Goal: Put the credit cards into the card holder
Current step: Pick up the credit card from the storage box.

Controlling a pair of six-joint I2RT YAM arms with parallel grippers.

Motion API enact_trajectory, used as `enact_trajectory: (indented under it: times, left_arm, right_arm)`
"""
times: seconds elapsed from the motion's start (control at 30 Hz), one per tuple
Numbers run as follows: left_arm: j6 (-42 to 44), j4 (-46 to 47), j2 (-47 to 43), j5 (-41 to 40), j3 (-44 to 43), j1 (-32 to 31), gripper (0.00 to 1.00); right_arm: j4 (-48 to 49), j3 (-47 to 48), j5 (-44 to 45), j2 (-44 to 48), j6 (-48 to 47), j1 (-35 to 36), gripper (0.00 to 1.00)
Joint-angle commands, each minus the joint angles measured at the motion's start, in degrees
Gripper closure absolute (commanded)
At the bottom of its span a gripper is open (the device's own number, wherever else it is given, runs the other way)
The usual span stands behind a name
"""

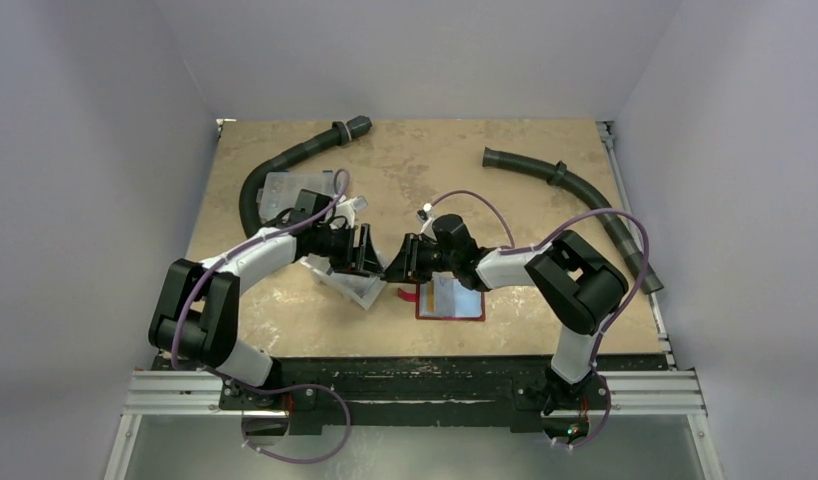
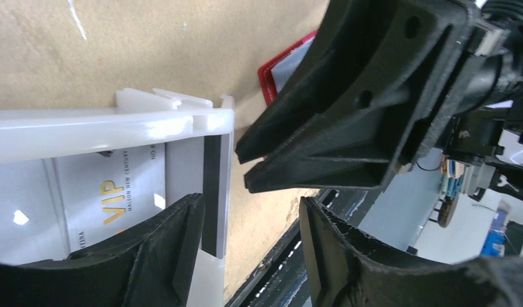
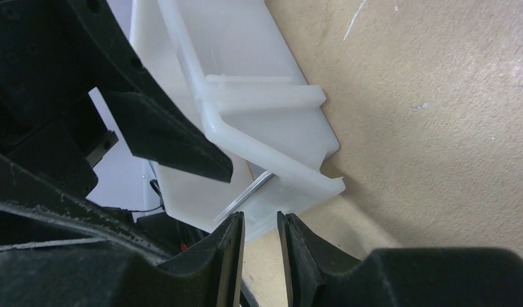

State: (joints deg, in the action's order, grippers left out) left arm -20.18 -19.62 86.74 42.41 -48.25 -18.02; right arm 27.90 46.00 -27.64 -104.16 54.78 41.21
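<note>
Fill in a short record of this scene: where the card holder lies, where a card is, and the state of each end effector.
card holder: lying open on the table, beside the white bin
card: marked VIP, inside the white bin
left end effector: open, one finger over the bin, the other outside it
right end effector: open a little, empty, tips near the bin's corner

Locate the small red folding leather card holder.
Top view: the card holder lies open near the table's front edge, right of the white plastic bin, beside the right gripper.
</note>
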Motion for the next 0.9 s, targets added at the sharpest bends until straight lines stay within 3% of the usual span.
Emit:
enact_trajectory:
  times: [0.0, 0.37, 0.63, 0.87]
  left_arm:
    - [3.89, -2.38, 0.83, -3.58, -3.20, -0.36, 0.39]
    - [2.01, 2.24, 3.83, 3.53, -1.06, -3.23, 0.38]
    - [0.18, 3.56, 1.72, 6.62, -1.10, -3.23, 0.46]
    - [0.40, 2.72, 2.02, 3.31, -0.63, -3.25, 0.56]
  right_arm:
    - [1.64, 0.46, -0.09, 1.43, -1.54, 0.19, 0.65]
    - [2.69, 0.92, 0.10, -0.97, -0.65, 0.16, 0.67]
    - [2.75, 0.98, 0.90, -1.81, -0.69, 0.14, 0.74]
    - [2.77, 1.03, 0.92, -1.67, -0.38, 0.18, 0.75]
